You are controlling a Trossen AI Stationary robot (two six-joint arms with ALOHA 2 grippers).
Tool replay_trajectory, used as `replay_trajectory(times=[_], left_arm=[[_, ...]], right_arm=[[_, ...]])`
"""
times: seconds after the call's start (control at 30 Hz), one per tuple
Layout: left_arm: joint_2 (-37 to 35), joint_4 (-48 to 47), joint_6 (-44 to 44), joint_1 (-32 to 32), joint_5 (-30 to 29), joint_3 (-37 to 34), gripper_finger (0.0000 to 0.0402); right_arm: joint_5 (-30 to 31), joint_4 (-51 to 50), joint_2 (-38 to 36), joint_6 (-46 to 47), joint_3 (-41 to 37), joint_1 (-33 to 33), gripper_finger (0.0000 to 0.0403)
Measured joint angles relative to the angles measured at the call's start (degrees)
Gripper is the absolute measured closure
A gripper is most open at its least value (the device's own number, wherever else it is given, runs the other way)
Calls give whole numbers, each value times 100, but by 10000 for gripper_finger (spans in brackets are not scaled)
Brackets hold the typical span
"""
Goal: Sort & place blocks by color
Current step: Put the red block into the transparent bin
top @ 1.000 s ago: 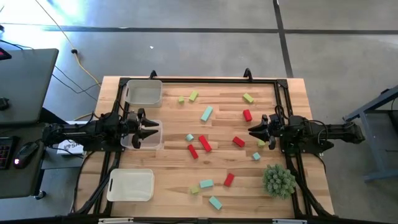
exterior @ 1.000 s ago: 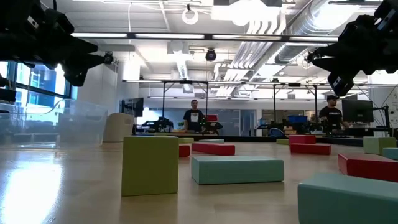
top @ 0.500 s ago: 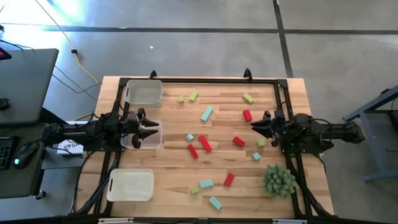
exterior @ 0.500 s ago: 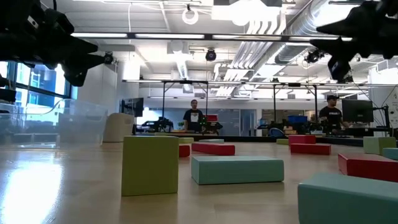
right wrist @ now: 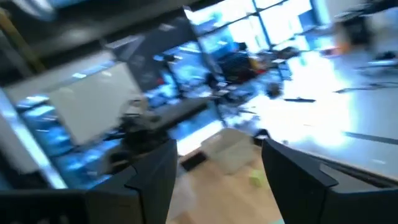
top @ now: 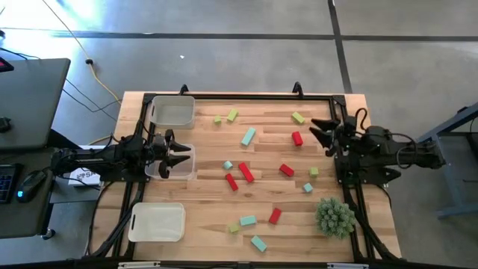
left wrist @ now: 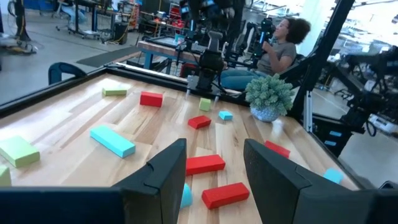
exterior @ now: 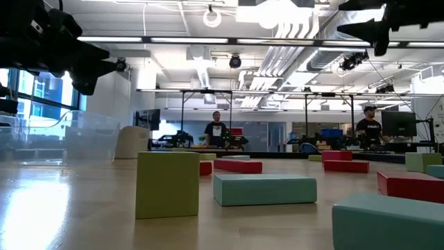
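Red, teal and yellow-green blocks lie scattered flat on the wooden table, among them a red bar point(top: 246, 172), a teal bar point(top: 248, 136) and a yellow-green cube point(top: 314, 171). My left gripper point(top: 181, 158) is open, level over the middle clear bin point(top: 166, 171), with nothing between its fingers point(left wrist: 163, 176). My right gripper point(top: 317, 129) is open, raised well above the table near its right edge, and holds nothing. In the low view it shows high at the top right point(exterior: 357, 29).
Three clear bins stand along the table's left side, the far one point(top: 173, 112) and the near one point(top: 157, 222) either side of the middle one. A spiky green plant ball point(top: 334, 217) sits at the near right. People show in the room beyond the table.
My right gripper has risen from low over the table near the yellow-green cube, shifted toward the far edge and tipped its fingers upward. Its fingers have opened wider. No block has moved. My left gripper has kept still.
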Motion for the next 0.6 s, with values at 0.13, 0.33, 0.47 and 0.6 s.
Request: replay_trajectory(times=[0.13,0.33,0.47,0.6], left_arm=[[-1,0,65,0,2,-1,252],[0,0,26,0,0,0,252],[0,0,26,0,-1,-1,252],[0,2,26,0,0,0,252]], right_arm=[[709,-1408,615,463,910,-3,178],[1370,-3753,1646,2239,2112,-8,178],[1248,-5079,2301,3590,2649,-224,178],[466,-5893,2919,4470,2839,-618,178]])
